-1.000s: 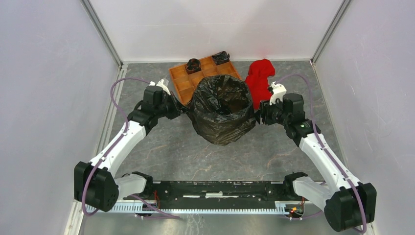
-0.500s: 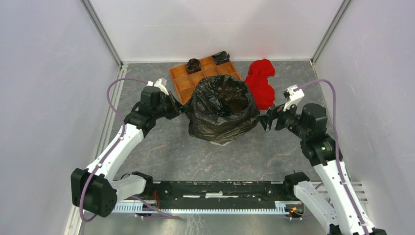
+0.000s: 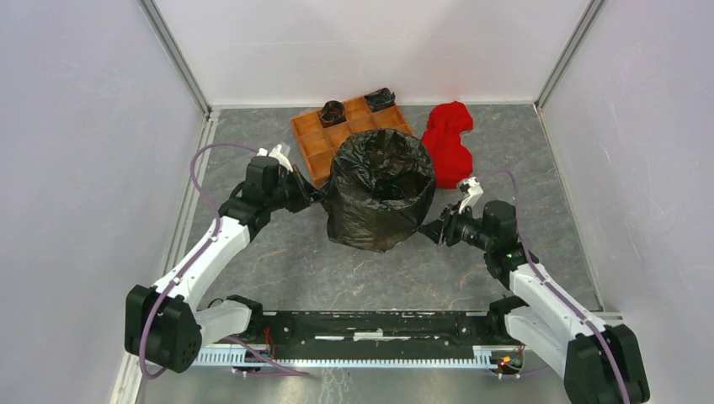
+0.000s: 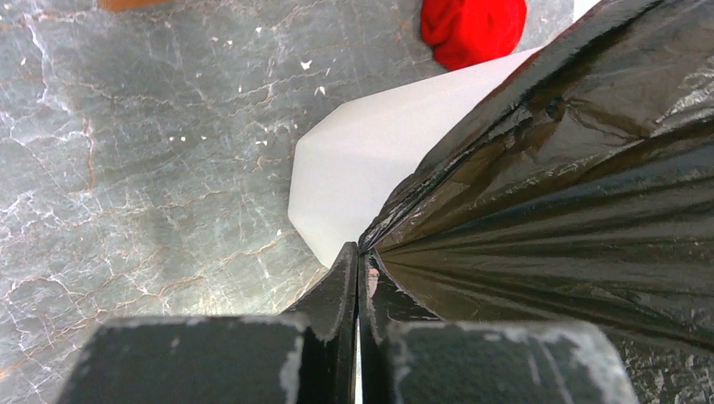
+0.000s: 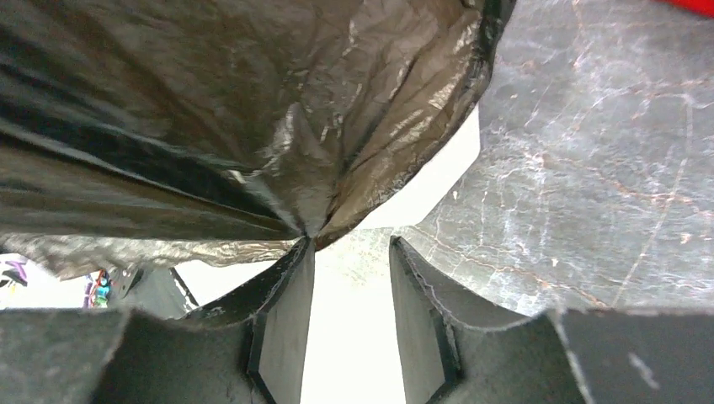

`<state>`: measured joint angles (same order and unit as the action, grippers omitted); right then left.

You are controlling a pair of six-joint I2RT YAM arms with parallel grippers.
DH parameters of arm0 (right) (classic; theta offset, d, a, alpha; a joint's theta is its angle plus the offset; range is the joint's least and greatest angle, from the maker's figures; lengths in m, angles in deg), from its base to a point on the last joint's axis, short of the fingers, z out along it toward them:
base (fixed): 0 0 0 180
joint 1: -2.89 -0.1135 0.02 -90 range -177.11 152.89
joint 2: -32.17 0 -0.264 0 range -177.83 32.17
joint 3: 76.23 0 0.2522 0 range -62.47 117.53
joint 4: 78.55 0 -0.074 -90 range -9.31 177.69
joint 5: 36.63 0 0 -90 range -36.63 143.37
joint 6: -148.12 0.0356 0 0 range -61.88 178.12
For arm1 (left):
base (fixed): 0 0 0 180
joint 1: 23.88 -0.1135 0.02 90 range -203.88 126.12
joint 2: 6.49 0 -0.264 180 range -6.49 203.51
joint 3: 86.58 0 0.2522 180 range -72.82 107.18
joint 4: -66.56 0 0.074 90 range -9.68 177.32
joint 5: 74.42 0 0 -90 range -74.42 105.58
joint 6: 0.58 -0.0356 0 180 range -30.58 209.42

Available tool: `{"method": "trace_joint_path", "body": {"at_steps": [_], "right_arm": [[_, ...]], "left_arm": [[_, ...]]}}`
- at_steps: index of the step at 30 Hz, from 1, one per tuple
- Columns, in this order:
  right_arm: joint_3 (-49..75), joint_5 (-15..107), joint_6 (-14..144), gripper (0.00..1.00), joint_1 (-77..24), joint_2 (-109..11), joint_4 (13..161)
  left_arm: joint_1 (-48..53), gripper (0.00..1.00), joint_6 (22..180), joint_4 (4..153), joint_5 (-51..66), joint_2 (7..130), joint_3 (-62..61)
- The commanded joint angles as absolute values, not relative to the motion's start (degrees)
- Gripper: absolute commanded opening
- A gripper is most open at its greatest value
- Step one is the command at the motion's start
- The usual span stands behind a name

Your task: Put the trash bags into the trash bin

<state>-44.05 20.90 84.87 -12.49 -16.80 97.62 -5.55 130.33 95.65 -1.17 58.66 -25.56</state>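
Observation:
The black trash bag (image 3: 379, 198) is draped over the trash bin and hides it in the top view. The bin's white wall shows below the bag's hem in the left wrist view (image 4: 362, 160) and the right wrist view (image 5: 442, 177). My left gripper (image 3: 318, 195) is shut on a pinch of the bag's left side (image 4: 505, 194), its jaws pressed together (image 4: 359, 261). My right gripper (image 3: 428, 233) is open at the bag's lower right. Its left fingertip (image 5: 299, 257) touches a fold of the bag (image 5: 253, 109), and nothing lies between its jaws (image 5: 349, 242).
An orange-brown compartment tray (image 3: 324, 143) lies just behind the bin, with two dark items (image 3: 333, 111) (image 3: 380, 98) in its far cells. A red cloth (image 3: 446, 139) lies at the back right, also in the left wrist view (image 4: 471, 29). White walls enclose the table.
My right gripper has left the bag's right rim and moved down and nearer, to the bag's lower right, with its jaws open. My left gripper keeps its hold, almost still.

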Motion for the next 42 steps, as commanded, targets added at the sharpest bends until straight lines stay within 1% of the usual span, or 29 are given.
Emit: {"method": "trace_joint_path", "body": {"at_steps": [1, 3, 5, 8, 11, 13, 15, 17, 18, 21, 23, 27, 31, 34, 38, 42], "right_arm": [[-42.15, 24.41, 81.53, 0.45, -13.73, -20.02, 101.57], [-38.45, 31.27, 77.69, 0.48, -13.73, -19.38, 92.16], [-34.63, 38.15, 74.24, 0.58, -13.8, -17.96, 81.39], [-28.52, 49.67, 71.68, 0.68, -13.74, -16.04, 69.06], [-22.08, 57.63, 69.92, 0.73, -13.77, -14.0, 61.08], [-16.69, 60.23, 67.92, 0.76, -13.77, -13.22, 57.88], [-9.39, 60.2, 65.25, 0.78, -13.8, -13.9, 55.68], [-3.41, 55.62, 62.33, 0.83, -13.78, -15.36, 56.21], [-0.73, 50.86, 61.05, 0.85, -13.81, -16.58, 57.07], [7.88, 37.13, 61.28, 0.86, -15.54, -23.35, 59.31], [13.02, 33.68, 62.14, 0.85, -20.07, -28.28, 60.16], [20.63, 37.89, 61.28, 0.84, -31.94, -36.46, 60.21], [23.84, 41.4, 59.76, 0.74, -39.12, -44.03, 57.75], [23.35, 51.66, 56.97, 0.65, -44.23, -48.44, 55.64], [23.58, 60.6, 55.99, 0.47, -45.95, -55.12, 53.3], [22.22, 63.92, 56.36, 0.42, -46.15, -59.51, 56.13]], "left_arm": [[-5.86, 0.02, 132.09, 92.09, -2.95, 59.48, -26.88], [-5.86, 0.02, 131.52, 92.76, -2.51, 59.4, -26.55], [-5.9, 0.02, 130.94, 93.39, -1.62, 58.93, -26.29], [-5.86, 0.03, 130.33, 93.97, -0.93, 58.74, -26.03], [-5.86, 0.03, 129.88, 94.12, -0.86, 58.92, -25.84], [-5.86, 0.04, 129.76, 94.11, -0.76, 59.14, -25.88], [-5.86, 0.04, 129.68, 93.84, -1.2, 59.33, -25.8], [-5.88, 0.04, 129.63, 93.54, -1.65, 59.38, -25.71], [-5.91, 0.04, 129.57, 93.49, -1.56, 59.42, -25.66], [-5.86, 0.04, 129.5, 93.54, -1.05, 59.39, -25.3], [-5.9, 0.05, 129.71, 92.98, -1.36, 59.34, -25.43], [-5.86, 0.05, 129.98, 92.82, -1.92, 58.56, -25.85], [-5.86, 0.05, 130.05, 92.68, -1.43, 58.24, -26.14], [-5.86, 0.05, 129.94, 92.54, -1.97, 58.15, -26.13], [-5.82, 0.05, 130.91, 92.27, -2.38, 57.19, -26.84], [-5.9, 0.05, 130.99, 92.73, -1.86, 55.71, -27.19]]}}
